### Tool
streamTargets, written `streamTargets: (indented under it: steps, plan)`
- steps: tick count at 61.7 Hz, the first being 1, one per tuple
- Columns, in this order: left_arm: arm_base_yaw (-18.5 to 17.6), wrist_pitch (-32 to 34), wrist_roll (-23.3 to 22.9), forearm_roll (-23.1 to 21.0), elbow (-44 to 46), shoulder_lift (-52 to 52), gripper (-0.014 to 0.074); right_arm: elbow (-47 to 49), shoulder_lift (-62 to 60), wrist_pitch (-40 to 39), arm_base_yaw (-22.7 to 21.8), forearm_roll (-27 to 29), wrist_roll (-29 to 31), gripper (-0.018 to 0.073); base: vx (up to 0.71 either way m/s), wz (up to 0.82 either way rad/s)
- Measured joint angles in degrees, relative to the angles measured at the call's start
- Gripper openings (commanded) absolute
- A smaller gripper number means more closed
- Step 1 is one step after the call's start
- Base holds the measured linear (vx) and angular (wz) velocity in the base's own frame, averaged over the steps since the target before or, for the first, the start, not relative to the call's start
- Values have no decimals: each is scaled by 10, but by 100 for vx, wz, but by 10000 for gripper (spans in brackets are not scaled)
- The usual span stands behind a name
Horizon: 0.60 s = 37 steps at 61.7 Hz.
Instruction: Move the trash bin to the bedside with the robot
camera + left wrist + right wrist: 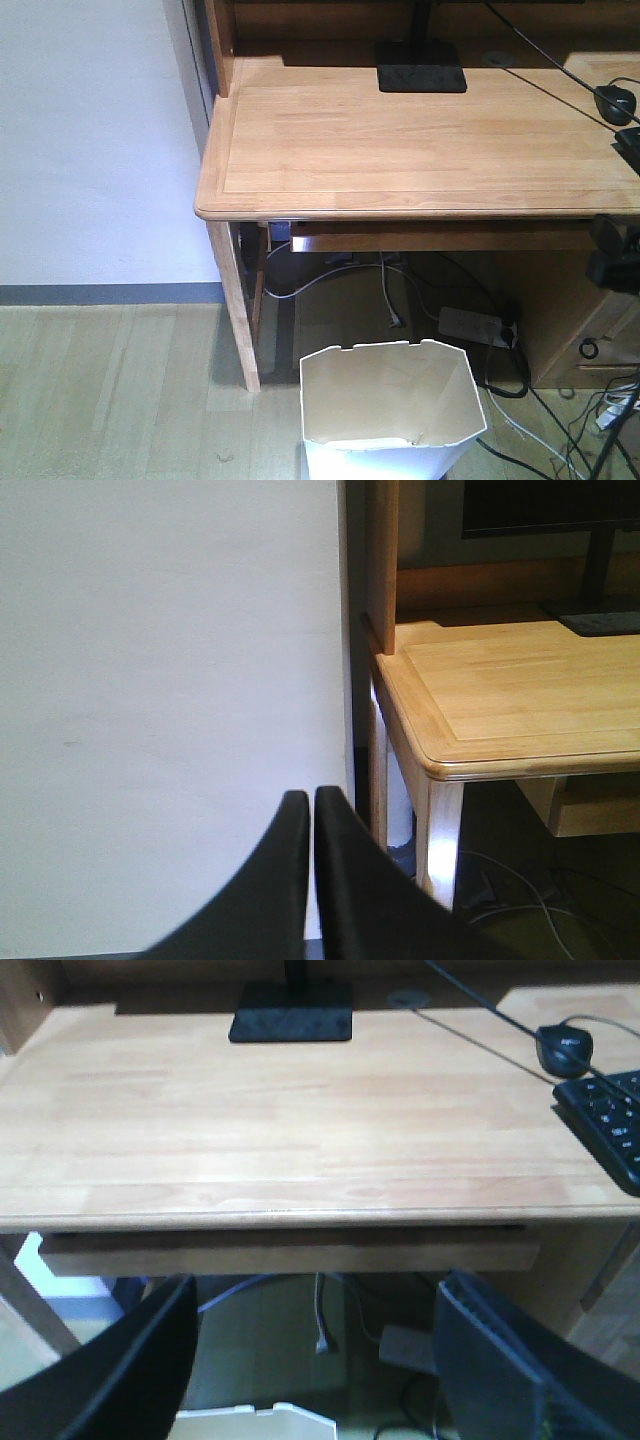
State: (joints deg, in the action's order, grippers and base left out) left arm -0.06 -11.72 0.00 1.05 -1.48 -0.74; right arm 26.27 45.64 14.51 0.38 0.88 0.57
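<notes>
The white trash bin [392, 405] stands on the wooden floor in front of the desk, its cream inside and notched rim facing up. Its base is cut off by the bottom edge of the front view. In the right wrist view only its far rim [262, 1422] shows, low between the fingers. My right gripper [317, 1288] is open, empty, above the bin and facing the desk's front edge. My left gripper [311, 798] is shut on nothing, pointing at the white wall left of the desk corner. The bedside is out of view.
A light wooden desk [420, 150] fills the space ahead, with a monitor stand [421, 77], a mouse [614, 100] and a keyboard [612, 1120] on it. The desk leg [236, 310] stands left of the bin. A power strip [472, 325] and cables lie under the desk, a drawer unit [590, 345] stands to the right.
</notes>
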Motion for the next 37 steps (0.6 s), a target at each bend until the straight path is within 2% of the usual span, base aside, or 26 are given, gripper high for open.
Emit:
streamTargets:
  steps: [14, 26, 37]
  plan:
    - [0, 0, 0, 0, 0, 0, -6, 106, 130, 122, 0, 2, 1, 498, 0, 0]
    - [0, 0, 0, 0, 0, 0, -6, 146, 226, 170, 0, 6, 10, 498, 0, 0]
    - [0, 0, 0, 0, 0, 0, -6, 160, 312, 192, 0, 41, 59, 498, 0, 0]
